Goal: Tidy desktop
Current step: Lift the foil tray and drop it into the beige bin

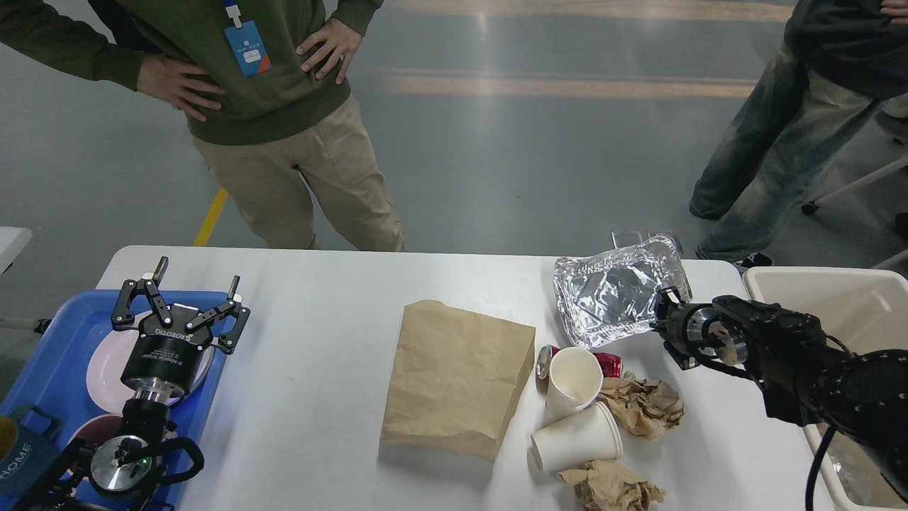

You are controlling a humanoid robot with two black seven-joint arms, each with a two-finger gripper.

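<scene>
Right gripper (663,312) seems closed on the near rim of the foil tray (616,291), which is tilted up above the desktop (319,369). Step in hand: removing this tray. Next it needs carrying right, to the beige bin (830,298). Left gripper (191,284) hangs open.

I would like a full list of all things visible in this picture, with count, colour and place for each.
desktop: one, white, fills the lower view
paper bag: one, brown, flat at centre
foil tray: one, silver, far right of the desktop, tilted up
cups: two, white, right of the bag
can: one, red, behind the cups
paper wads: two, brown, near the cups
blue tray: one, left edge, holding plates
bin: one, beige, right edge
people: two, standing beyond the desktop
left gripper: open, over the blue tray
right gripper: black, at the foil tray's near edge
</scene>
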